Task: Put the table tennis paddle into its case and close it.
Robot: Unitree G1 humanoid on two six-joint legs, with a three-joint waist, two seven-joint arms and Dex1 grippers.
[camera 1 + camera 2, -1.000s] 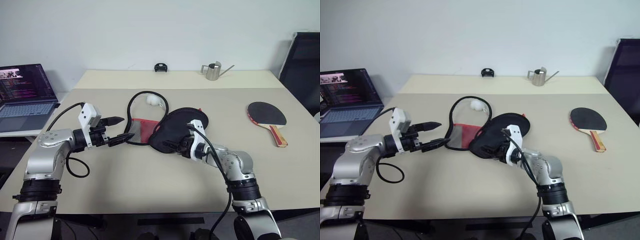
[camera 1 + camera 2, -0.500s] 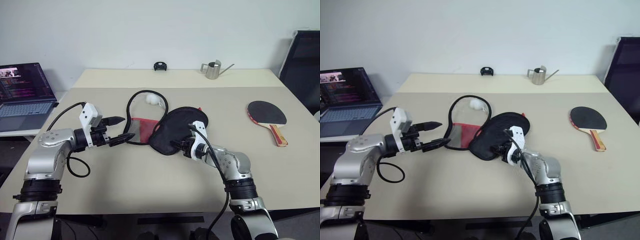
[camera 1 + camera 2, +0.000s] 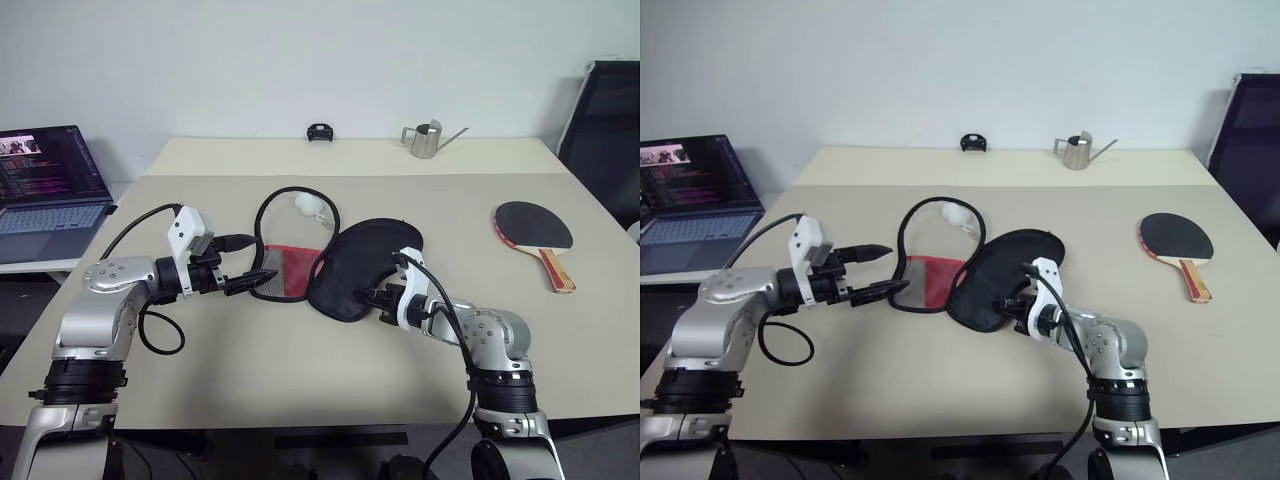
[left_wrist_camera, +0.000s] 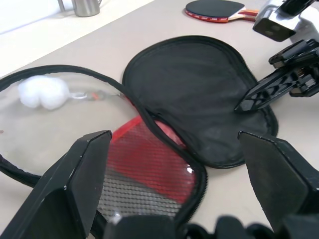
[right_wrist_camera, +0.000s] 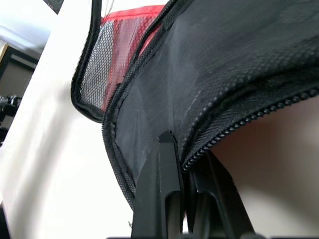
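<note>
Where the right claw (image 5: 182,172) meets the case (image 3: 360,268), I see its fingers clenched on the zipper rim of the black flap; the fingertips are hidden by the fabric. I see my left claw (image 3: 252,262) released, jaws wide apart, beside the case's red mesh panel (image 4: 144,169). The case lies unzipped and spread on the counter (image 3: 300,380), holding no paddle; its white ball (image 3: 306,203) rests inside the far zipper loop. The table tennis paddle (image 3: 536,228) lies well apart at far right, black face up, long axis running near to far, handle nearest me.
</note>
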